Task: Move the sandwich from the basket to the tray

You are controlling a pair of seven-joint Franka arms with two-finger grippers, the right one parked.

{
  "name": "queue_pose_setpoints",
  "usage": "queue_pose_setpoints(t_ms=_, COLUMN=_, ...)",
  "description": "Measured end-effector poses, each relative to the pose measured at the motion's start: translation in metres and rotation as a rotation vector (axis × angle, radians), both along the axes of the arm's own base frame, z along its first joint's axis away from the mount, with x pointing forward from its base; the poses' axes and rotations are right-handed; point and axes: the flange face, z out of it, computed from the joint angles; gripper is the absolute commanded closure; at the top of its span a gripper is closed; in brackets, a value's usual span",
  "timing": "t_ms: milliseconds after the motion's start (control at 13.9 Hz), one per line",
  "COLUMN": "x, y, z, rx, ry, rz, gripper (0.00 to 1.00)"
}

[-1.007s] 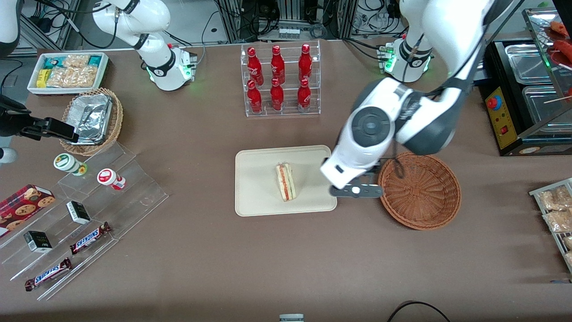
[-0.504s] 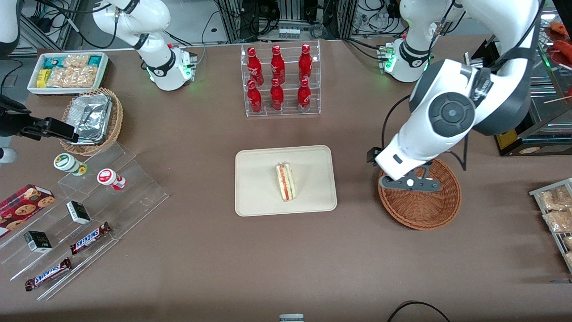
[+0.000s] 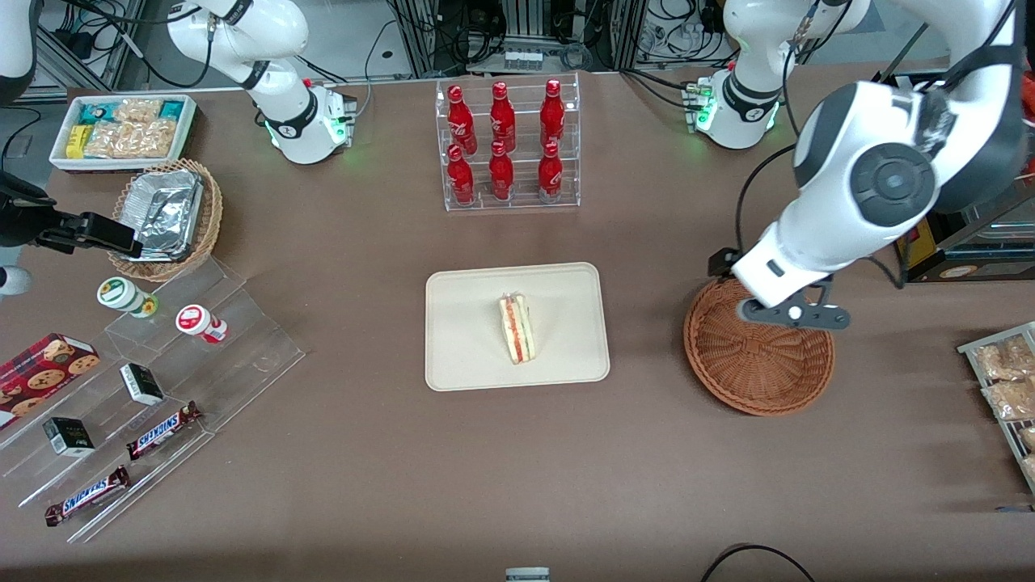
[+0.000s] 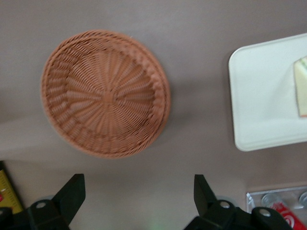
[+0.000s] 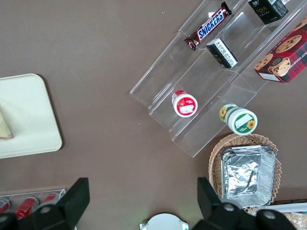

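Note:
The sandwich (image 3: 516, 328), a pale wedge with red and green layers, lies on the cream tray (image 3: 469, 323) at mid-table. The reddish-brown wicker basket (image 3: 758, 360) stands beside the tray toward the working arm's end and holds nothing. My left gripper (image 3: 788, 314) hangs open and empty, well above the basket's rim on the side farther from the front camera. The left wrist view looks down on the basket (image 4: 105, 93), the tray's corner (image 4: 259, 91) and the sandwich's edge (image 4: 301, 86), with the gripper (image 4: 139, 191) over bare table.
A clear rack of red bottles (image 3: 509, 145) stands farther from the front camera than the tray. A black appliance (image 3: 930, 202) and a rack of packets (image 3: 1003, 380) sit at the working arm's end. A stepped acrylic display (image 3: 154, 380) and a tan foil-filled basket (image 3: 166, 217) lie toward the parked arm's end.
The left arm has swung from the tray's edge over to the basket, moving toward its own end of the table and rising. The sandwich has stayed on the tray.

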Motion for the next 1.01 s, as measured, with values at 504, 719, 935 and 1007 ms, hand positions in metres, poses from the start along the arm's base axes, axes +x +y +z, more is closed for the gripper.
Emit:
queue_pose_setpoints(t_ms=504, x=-0.029, y=0.077, z=0.054, rx=0.017, ry=0.057, rz=0.027, gripper=0.00)
queue_pose_setpoints(t_ms=719, x=-0.038, y=0.100, z=0.066, rx=0.021, ry=0.083, rz=0.053, gripper=0.00)
queue_pose_setpoints(t_ms=935, x=-0.045, y=0.126, z=0.088, rx=0.017, ry=0.081, rz=0.082, gripper=0.00)
queue_pose_setpoints(t_ms=1007, x=-0.047, y=0.134, z=0.095, rx=0.015, ry=0.073, rz=0.097, gripper=0.00)
